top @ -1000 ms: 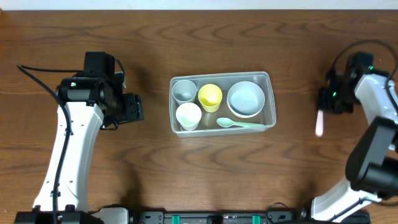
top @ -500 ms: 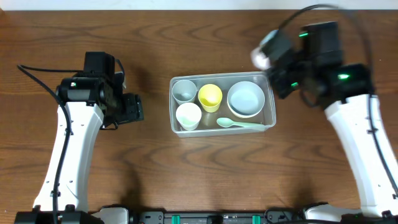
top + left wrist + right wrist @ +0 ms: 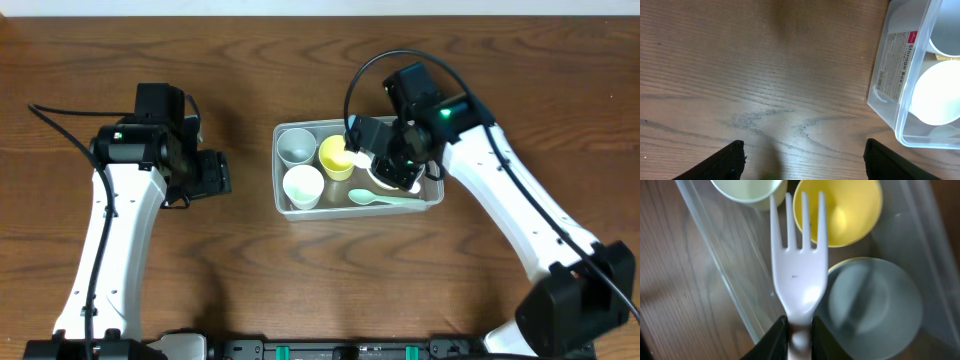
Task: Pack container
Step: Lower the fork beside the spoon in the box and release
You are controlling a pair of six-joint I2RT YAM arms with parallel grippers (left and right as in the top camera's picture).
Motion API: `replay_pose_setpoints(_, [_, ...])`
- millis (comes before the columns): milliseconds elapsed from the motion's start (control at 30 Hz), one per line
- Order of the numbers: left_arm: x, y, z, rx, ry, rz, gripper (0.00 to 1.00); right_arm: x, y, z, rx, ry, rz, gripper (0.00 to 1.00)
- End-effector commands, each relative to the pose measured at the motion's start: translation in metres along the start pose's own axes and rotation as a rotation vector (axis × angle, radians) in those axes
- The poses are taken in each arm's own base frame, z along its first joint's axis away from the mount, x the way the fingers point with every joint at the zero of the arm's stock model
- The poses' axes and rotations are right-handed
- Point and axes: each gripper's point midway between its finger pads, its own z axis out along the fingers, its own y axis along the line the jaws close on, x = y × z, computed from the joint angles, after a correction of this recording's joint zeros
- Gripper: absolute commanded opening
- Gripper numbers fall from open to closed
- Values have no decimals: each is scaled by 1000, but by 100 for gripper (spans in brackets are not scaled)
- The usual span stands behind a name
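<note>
The clear container [image 3: 435,190] stands mid-table and holds a grey cup [image 3: 296,146], a yellow cup [image 3: 337,155], a white cup [image 3: 303,186] and a mint spoon [image 3: 388,199]. My right gripper [image 3: 385,160] hovers over the tub's right half and hides most of a pale bowl. In the right wrist view it [image 3: 800,330] is shut on the handle of a white fork [image 3: 799,270], with the tines above the yellow cup [image 3: 840,210] and the bowl [image 3: 870,305]. My left gripper [image 3: 218,173] is open and empty, left of the tub. Its wrist view [image 3: 805,165] shows the container's labelled end [image 3: 892,70].
The brown wood table [image 3: 300,280] surrounds the tub. A black cable loops above the right arm [image 3: 365,70]. The left arm's white link [image 3: 105,240] runs down the left side. The right arm's link [image 3: 520,220] runs from the tub to the lower right.
My right arm swung from the table's far right edge to over the container, carrying the fork. The left arm has not moved.
</note>
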Motion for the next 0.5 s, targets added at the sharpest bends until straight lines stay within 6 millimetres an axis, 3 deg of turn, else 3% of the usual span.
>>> replay_pose_setpoints(0, [1, -2, -2, 11, -3, 15, 77, 3, 5, 10, -30, 26, -19, 23])
replay_pose_setpoints(133, [1, -2, -2, 11, -3, 15, 77, 3, 5, 10, -30, 27, -19, 31])
replay_pose_setpoints(267, [1, -2, -2, 11, -3, 15, 77, 7, -1, 9, 2, 45, 20, 18])
replay_pose_setpoints(367, [1, -2, -2, 11, -3, 15, 77, 5, -7, 4, 29, 26, 79, 17])
replay_pose_setpoints(467, [0, -6, -3, 15, -10, 32, 77, 3, -33, -11, 149, -17, 213, 18])
